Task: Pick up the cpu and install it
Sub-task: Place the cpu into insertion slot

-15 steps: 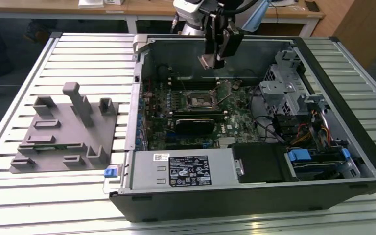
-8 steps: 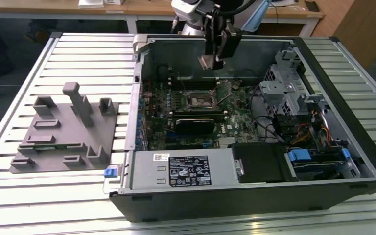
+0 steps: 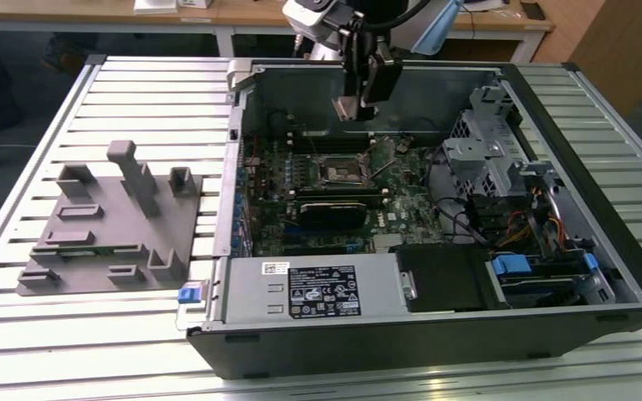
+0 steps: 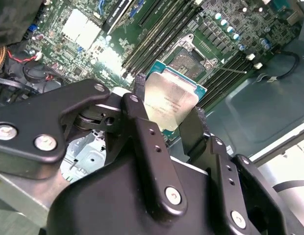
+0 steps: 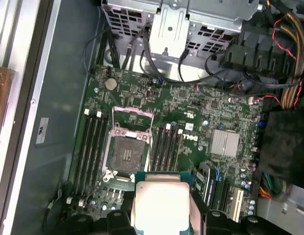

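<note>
Pale metal slats make up the table (image 3: 98, 351), which carries a grey fixture block (image 3: 98, 225) with upright posts at the exterior view's left and an open computer case (image 3: 433, 342) lying on its side across the middle and right. Inside the case the green motherboard (image 3: 410, 209) faces up, with the black metal-framed socket (image 3: 341, 170) near its centre, a power supply (image 3: 310, 288) along the near wall and a drive cage (image 3: 488, 159) to the right. At the upper middle of the exterior view the arm's pincer (image 3: 357, 107) hangs over the far part of the board, above the socket and clear of it, with the cpu (image 3: 347, 109) at its tip. The cpu is square, so no axis is longer. In both wrist views its pale silvery top (image 4: 170, 105) (image 5: 159, 205) is turned toward the camera and away from the board, with a thin green rim along its far edge. The pincer (image 4: 169, 100) (image 5: 162, 215) is narrowed to the chip's width, its two black fingers (image 4: 139, 85) pressing on opposite edges. Beyond the chip the socket (image 5: 126, 152) (image 4: 191, 61) lies uncovered between rows of memory slots (image 5: 90, 147).
</note>
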### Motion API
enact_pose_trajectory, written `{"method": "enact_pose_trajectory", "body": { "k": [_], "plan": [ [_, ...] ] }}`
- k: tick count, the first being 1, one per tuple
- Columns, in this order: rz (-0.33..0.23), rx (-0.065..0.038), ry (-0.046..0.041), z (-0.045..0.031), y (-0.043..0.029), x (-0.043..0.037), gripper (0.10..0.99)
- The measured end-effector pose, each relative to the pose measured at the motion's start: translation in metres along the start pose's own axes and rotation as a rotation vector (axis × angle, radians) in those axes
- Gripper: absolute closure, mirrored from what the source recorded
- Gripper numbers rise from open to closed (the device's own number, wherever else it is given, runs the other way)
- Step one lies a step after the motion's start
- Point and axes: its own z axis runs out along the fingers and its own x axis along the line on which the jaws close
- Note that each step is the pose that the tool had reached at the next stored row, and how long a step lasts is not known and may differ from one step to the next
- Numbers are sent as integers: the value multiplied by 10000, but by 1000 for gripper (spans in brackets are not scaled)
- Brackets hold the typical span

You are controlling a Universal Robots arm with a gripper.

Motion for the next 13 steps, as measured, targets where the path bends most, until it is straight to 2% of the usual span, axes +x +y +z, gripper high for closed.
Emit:
{"method": "enact_pose_trajectory", "body": {
  "k": [13],
  "plan": [
    [2,18,-16,37,-1,1,561]
  ]
}}
